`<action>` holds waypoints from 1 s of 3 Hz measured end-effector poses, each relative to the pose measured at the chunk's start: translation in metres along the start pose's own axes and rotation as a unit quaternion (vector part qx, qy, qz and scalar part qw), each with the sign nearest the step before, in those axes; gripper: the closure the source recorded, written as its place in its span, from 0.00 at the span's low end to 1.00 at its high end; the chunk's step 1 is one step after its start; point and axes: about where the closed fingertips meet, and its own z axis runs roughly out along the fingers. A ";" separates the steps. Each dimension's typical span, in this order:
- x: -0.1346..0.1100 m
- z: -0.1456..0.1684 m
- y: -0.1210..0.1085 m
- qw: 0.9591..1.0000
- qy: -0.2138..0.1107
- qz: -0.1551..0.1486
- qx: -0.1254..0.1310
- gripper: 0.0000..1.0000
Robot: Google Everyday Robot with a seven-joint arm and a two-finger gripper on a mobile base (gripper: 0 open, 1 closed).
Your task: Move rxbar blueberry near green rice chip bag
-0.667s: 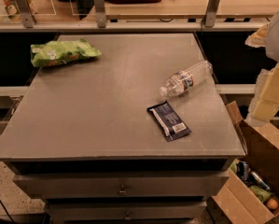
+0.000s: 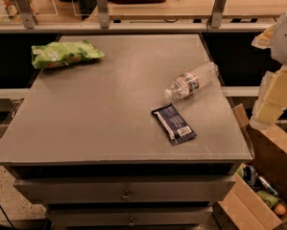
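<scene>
Grey surface (image 2: 109,114), drawers beneath. Green rice chip bag (image 2: 66,54) logged at 10 o'clock. Rxbar blueberry (image 2: 173,124) lies flat at 4 o'clock, well apart from it, with the water bottle (image 2: 191,80) near at 2 o'clock. Hand (image 2: 277,97) is held off the surface at 3 o'clock; it is spread open. A slight shift left is noted against the prior frame, so the approach is judged just begun.
</scene>
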 end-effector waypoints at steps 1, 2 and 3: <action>-0.017 0.021 -0.004 0.999 -0.011 0.030 0.005 0.00; -0.041 0.050 0.002 0.996 -0.020 0.087 0.012 0.00; -0.042 0.056 0.005 0.992 -0.020 0.121 0.012 0.00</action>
